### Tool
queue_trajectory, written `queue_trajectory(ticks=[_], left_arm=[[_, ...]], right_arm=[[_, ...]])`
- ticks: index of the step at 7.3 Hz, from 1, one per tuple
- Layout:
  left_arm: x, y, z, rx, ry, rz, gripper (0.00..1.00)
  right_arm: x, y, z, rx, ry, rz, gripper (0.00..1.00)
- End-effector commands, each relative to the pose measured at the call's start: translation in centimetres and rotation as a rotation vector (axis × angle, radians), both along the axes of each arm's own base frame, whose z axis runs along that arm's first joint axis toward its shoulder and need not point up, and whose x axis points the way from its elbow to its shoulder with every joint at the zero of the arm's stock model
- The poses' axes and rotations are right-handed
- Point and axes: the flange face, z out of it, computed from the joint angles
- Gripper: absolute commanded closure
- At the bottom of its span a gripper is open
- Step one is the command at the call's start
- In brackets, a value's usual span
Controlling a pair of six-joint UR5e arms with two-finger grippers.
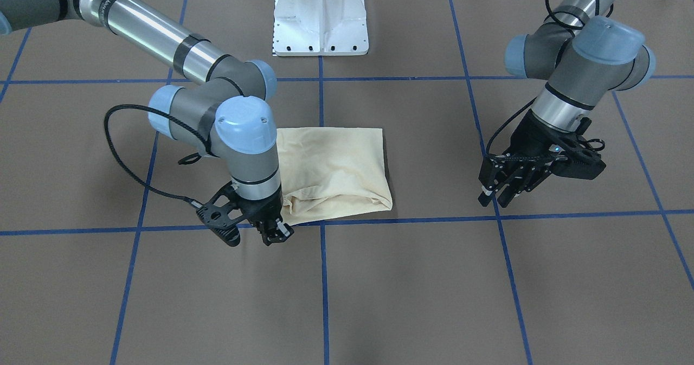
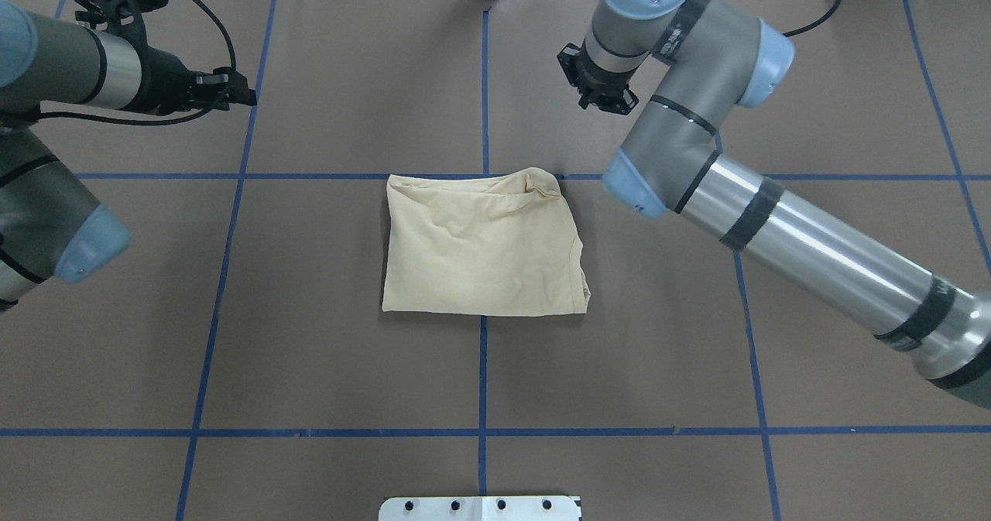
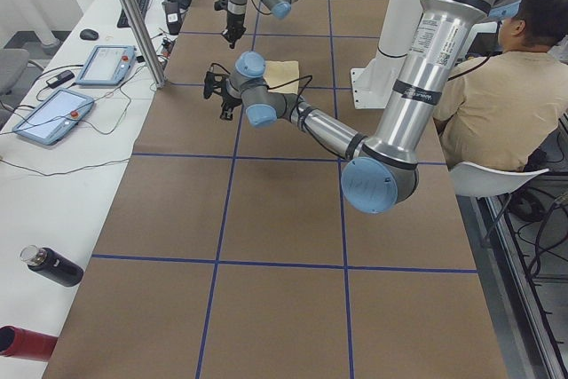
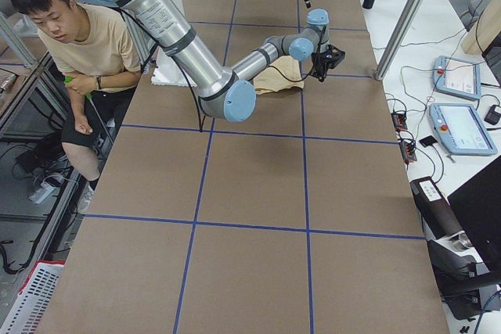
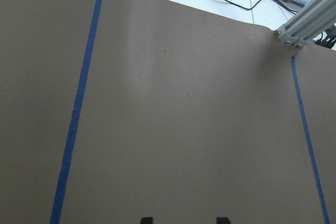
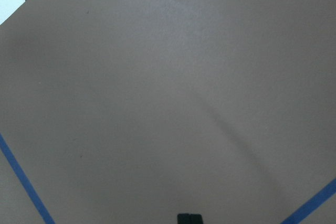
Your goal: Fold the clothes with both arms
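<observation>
The cream-yellow shirt [image 2: 480, 250] lies folded into a compact rectangle at the table's middle, also seen in the front view [image 1: 336, 170]. Its print and label are hidden. My right gripper [image 1: 276, 234] is shut and empty. It hangs just past the shirt's far right corner [image 2: 604, 101] and does not touch the shirt. Its wrist view shows the fingertips [image 6: 189, 217] together over bare table. My left gripper [image 1: 496, 196] is open and empty, well off to the shirt's left [image 2: 241, 97]. Its wrist view shows two separated fingertips [image 5: 147, 219].
The brown table cover carries a blue tape grid [image 2: 483, 432]. The white pedestal base [image 1: 320, 23] stands at the robot's side. An operator [image 4: 78, 44] sits beside it. Teach pendants [image 3: 106, 64] and an aluminium post [image 3: 133, 15] stand along the far table edge.
</observation>
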Motion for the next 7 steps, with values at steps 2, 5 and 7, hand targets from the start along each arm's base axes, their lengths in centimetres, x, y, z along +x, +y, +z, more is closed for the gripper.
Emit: queue_trajectory(ticks=[2,5,7], left_arm=[[-10.3,-0.2,6.2,0.144,-0.133,0.116,0.49],[-23.2,0.0,13.2,0.265,-0.338,0.217,0.49],[-30.4,0.2,15.9,0.284,-0.474,0.284,0.49]], right_arm=[[20.5,1.1,7.9,0.088,-0.009,-0.151,1.00],[35.3,9.4,16.4,0.214,0.159,-0.377,1.00],[41.9,14.3,23.3,0.312,0.173,-0.537,1.00]])
